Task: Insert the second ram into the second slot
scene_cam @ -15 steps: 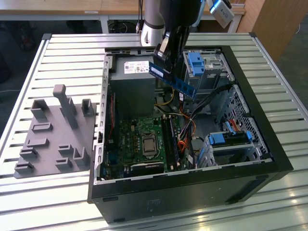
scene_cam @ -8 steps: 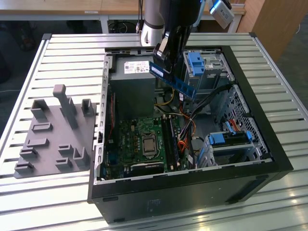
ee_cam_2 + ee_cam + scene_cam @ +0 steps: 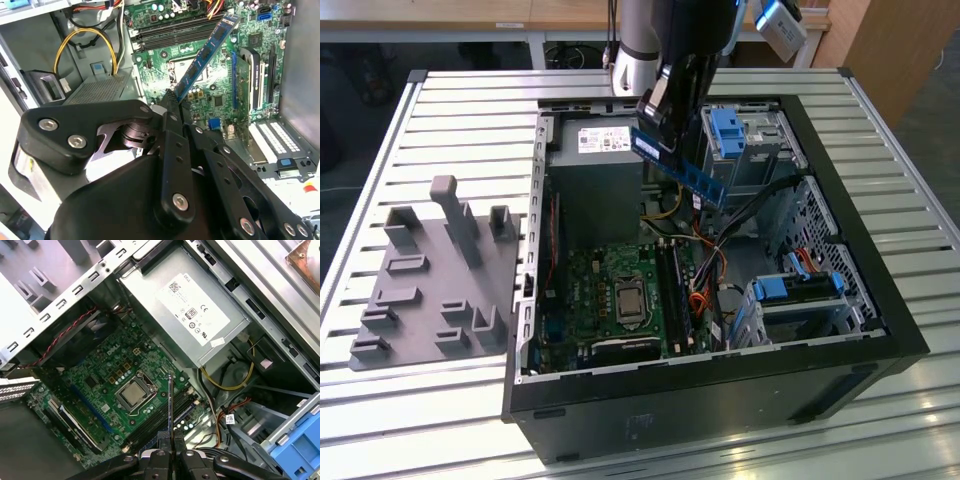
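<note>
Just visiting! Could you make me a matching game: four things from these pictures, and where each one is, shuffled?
Things: 1 second ram; 2 processor; 3 grey block; 4 power supply.
Places: A on the slatted table, at the exterior view's left of the case; B middle of the green board; C held in the gripper over the open case; D inside the case, bearing a white label.
Pairs: 1-C; 2-B; 3-A; 4-D.

gripper [image 3: 171, 455] clamps second ram [image 3: 170, 410], seen edge-on | it crosses above memory slots [image 3: 150, 434] beside CPU [image 3: 132, 395] | white-labelled power supply [image 3: 185, 310] next to green motherboard [image 3: 100, 375]
</note>
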Tool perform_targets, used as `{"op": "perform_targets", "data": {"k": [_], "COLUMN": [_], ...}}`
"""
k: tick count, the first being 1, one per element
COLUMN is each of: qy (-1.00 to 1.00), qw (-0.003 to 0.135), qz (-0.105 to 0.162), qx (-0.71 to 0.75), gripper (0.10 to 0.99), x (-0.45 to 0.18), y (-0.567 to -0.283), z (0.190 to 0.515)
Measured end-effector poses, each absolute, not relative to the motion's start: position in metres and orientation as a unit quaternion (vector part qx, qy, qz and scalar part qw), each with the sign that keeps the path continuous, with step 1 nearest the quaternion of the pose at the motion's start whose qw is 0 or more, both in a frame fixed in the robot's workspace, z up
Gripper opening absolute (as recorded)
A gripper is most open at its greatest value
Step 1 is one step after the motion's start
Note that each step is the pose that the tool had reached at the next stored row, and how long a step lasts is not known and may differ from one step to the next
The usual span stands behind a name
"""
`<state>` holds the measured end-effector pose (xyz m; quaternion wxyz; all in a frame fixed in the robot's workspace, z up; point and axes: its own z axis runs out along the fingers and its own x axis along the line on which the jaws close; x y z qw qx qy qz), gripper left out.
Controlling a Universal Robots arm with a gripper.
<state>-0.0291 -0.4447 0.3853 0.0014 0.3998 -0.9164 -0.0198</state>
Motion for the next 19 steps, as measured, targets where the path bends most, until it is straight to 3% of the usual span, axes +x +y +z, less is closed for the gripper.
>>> {"op": "perform_targets", "data": {"k": [19], "qy": [-0.928], "qw": [0.001], "qz": [-0.020], "qx": [0.371], "gripper": [0.137], "x": [-0.0291], "y": [-0.4447], "z": [0.3853]}}
